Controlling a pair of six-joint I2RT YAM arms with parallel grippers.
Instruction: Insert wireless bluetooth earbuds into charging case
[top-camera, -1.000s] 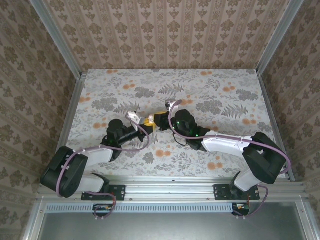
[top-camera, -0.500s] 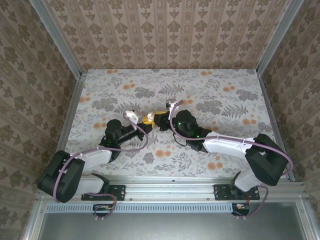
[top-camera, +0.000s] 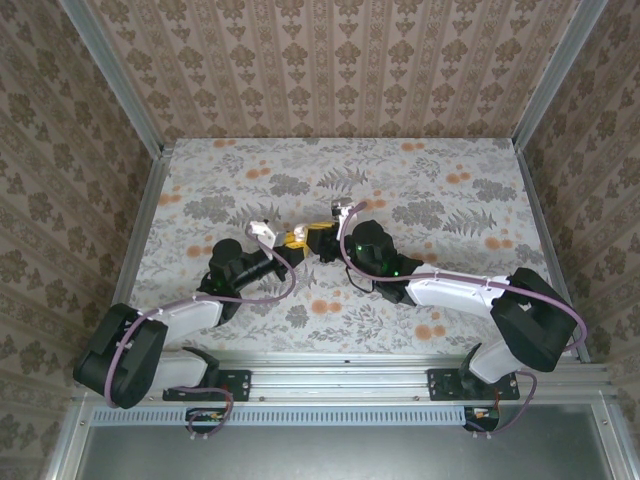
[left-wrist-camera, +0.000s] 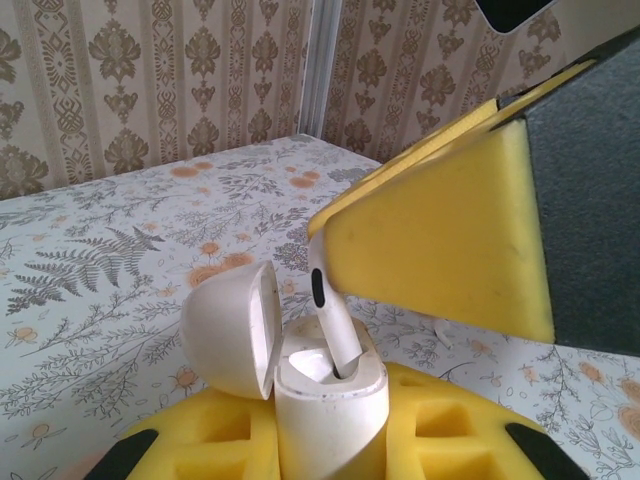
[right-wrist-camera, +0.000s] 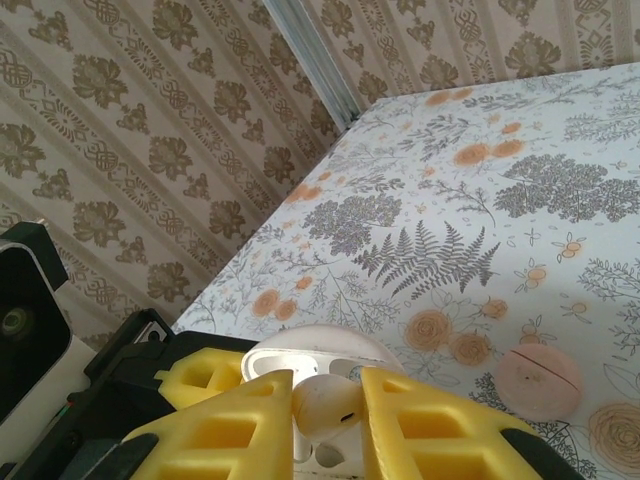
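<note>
**Earbud going into its case**

The earbud (left-wrist-camera: 331, 312) is small and white, with a round head and a thin stem. A dark strip runs along the stem. The stem points down, and its tip is just inside one hole of the charging case (left-wrist-camera: 332, 395). The head sticks up above the case, so the earbud is not all the way in.

The case is white, smooth and round. Its lid (left-wrist-camera: 232, 328) is tipped open to one side.

The left gripper (left-wrist-camera: 330, 450) is squeezed shut on the case and holds it up with soft yellow pads. The right gripper (right-wrist-camera: 327, 420) is pinched on the head of the earbud from the side. Both meet over the middle of the table (right-wrist-camera: 480, 160). A pink disc (right-wrist-camera: 539, 378) lies on the table nearby, well apart from them.

I think this is the putting-in step. Next, the right gripper should push the earbud straight down until it sits snug, then let go. The case has to stay very steady. I cannot tell where the other earbud is.
</note>
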